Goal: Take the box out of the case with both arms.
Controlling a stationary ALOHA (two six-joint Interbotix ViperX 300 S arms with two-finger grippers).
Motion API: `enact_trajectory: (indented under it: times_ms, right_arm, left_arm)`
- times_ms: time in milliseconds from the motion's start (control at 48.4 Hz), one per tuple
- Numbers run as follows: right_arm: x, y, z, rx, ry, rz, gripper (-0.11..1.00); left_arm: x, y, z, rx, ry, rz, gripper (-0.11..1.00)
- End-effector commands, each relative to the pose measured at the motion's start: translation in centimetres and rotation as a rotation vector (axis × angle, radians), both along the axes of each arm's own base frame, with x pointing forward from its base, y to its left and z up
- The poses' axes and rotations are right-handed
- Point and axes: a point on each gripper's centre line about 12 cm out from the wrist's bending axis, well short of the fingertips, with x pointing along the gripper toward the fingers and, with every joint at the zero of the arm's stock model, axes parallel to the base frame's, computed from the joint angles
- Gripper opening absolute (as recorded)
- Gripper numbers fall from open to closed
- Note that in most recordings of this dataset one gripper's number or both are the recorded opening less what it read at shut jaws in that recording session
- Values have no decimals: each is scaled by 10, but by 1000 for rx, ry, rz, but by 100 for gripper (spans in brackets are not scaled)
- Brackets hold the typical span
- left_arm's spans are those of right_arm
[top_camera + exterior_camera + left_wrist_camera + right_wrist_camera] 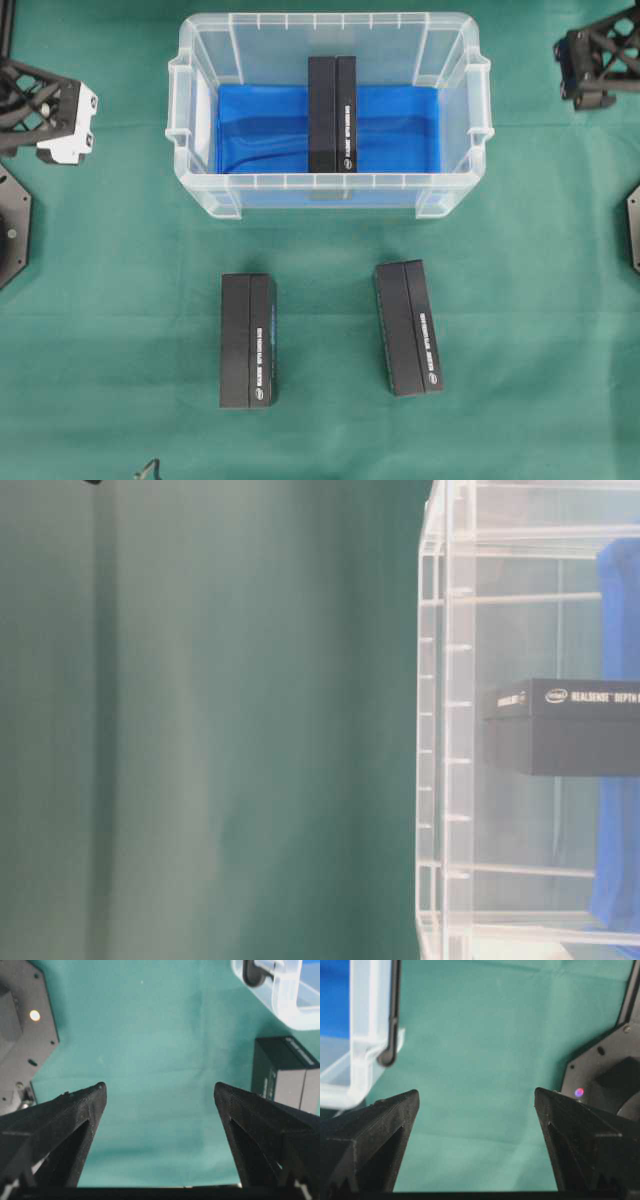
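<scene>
The clear case (190, 150) with its blue lining (260, 125) stands at the back middle of the green table. A black box (332, 113) lies inside it, lengthwise across the middle; it also shows through the case wall (445, 730) in the table-level view (570, 725). My left arm (55, 110), with white parts, is at the far left, away from the case. My right arm (600, 65) is at the far right. The left gripper (160, 1090) is wide open and empty over bare cloth. The right gripper (476, 1095) is wide open and empty too.
Two more black boxes lie on the cloth in front of the case, one on the left (248, 340) and one on the right (408, 327). The left wrist view shows a case corner (285, 1000) and a black box (285, 1070). Black arm bases sit at both side edges (10, 225).
</scene>
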Motion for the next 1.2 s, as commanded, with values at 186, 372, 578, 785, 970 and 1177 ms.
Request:
enact_trajectory:
  times_ms: [186,372,578,785,970,1177]
  right_arm:
    - [-2,-3,5,1,-19,0,92]
    - [-1,-1,4,15,-23,2,92]
    - [-1,-1,4,17,-24,2,92]
    - [-1,-1,4,19,-23,2,92]
    - [-1,-1,4,17,-24,0,92]
    - [-1,-1,4,16,-22,0,92]
  left_arm:
    - [0,4,9,5,-30,12,88]
    - [1,4,9,0,-31,13,88]
    - [0,4,10,2,-32,13,88]
    - [0,3,9,0,-31,13,88]
    - [-1,3,9,0,-32,13,88]
    - [-1,3,9,0,-32,12,88]
